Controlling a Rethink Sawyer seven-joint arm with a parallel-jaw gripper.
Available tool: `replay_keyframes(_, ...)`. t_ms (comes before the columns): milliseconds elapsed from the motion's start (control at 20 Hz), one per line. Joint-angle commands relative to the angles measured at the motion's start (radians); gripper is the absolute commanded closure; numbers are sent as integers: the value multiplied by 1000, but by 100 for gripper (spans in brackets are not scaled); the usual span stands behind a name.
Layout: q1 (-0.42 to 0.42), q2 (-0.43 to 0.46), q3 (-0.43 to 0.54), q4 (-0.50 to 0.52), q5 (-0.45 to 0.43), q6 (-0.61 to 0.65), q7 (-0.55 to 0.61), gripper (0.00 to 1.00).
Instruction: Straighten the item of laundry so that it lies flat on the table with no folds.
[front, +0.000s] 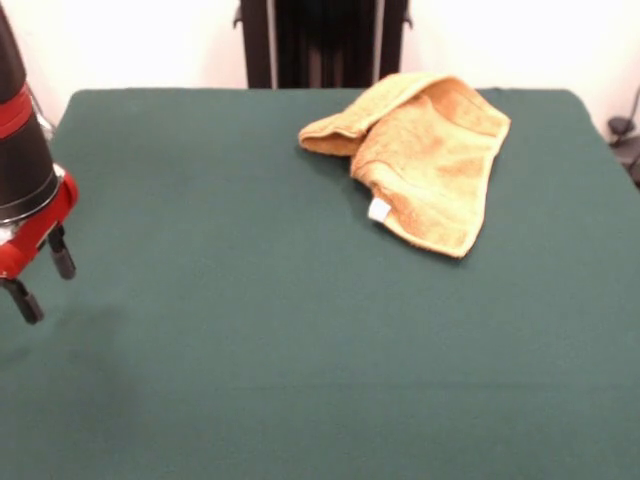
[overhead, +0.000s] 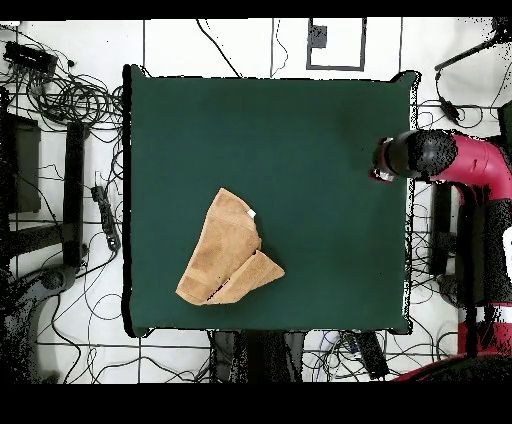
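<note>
Towel (front: 425, 150) folded, white tag (front: 379, 209) unreadable.

A pale tiled floor (overhead: 240, 45) surrounds the work area, strewn with tangled black cables (overhead: 70, 95). A grey square plate (overhead: 335, 42) lies on the floor. A white wall (front: 150, 40) rises behind.

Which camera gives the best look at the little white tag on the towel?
The front view. There the white tag stands out clearly at the edge of the folded orange towel, on the side facing the camera. In the overhead view the tag is only a tiny pale speck at the towel's edge.
</note>
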Motion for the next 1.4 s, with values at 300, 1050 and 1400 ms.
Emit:
replay_keyframes(300,111,2,-53,-89,43,170,-65,0)
replay_keyframes(1050,215,61,-37,-307,46,289,-88,0)
replay_keyframes(1400,269,115,-4,-471,18,361,-132,0)
